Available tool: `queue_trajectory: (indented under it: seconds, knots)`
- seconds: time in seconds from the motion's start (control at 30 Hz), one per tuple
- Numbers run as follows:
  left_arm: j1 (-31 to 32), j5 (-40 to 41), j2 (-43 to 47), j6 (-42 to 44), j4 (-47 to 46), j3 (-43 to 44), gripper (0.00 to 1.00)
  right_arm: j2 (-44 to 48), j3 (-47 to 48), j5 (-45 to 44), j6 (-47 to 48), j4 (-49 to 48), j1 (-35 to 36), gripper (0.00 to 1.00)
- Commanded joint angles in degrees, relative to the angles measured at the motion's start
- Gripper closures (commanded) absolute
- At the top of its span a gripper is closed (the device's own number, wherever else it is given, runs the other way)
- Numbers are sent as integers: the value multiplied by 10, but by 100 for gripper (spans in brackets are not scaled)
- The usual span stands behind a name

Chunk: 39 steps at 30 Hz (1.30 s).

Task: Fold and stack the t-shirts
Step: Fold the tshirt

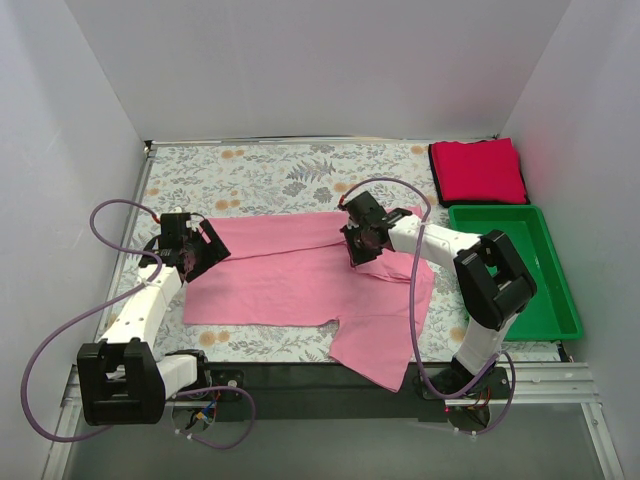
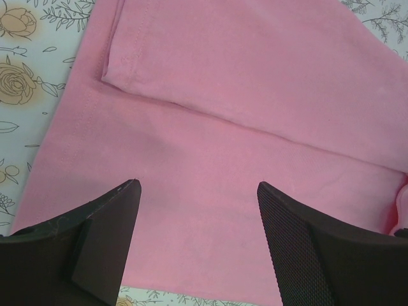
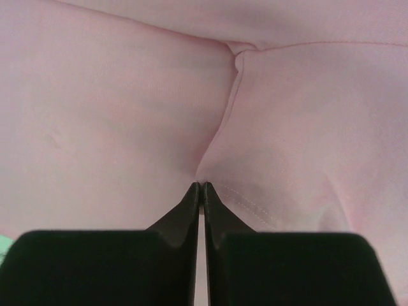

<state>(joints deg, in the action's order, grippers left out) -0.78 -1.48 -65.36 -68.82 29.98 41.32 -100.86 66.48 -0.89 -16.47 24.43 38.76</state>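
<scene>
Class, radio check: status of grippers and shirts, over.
Left gripper open above pink shirt. Right gripper shut, pinching it. Red shirt folded, far right. Nothing in the way.

My top camera looked down from high behind the rig, taking in the whole table [image 1: 250, 165]. Both wrist cameras faced downward, close over the pink shirt [image 1: 290, 270], the right one nearest. All three views shared that shirt.

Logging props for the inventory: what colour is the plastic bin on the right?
Green. The bin shows best in the top external view.
</scene>
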Motion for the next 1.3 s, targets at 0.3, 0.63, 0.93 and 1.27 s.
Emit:
queue_trajectory:
  seconds: [0.3, 0.63, 0.93, 1.27]
  knots:
    - [0, 26, -6, -5, 0, 13, 32, -31, 37, 78, -25, 10, 5, 76]
    - [0, 71, -42, -41, -31, 25, 32, 78, 5, 47, 4, 11, -27, 60]
    - [0, 132, -112, -50, -86, 51, 36, 145, -87, 33, 1, -15, -168, 64]
    - [-11, 138, -194, -79, -123, 65, 42, 126, -124, 66, -79, -114, -278, 64]
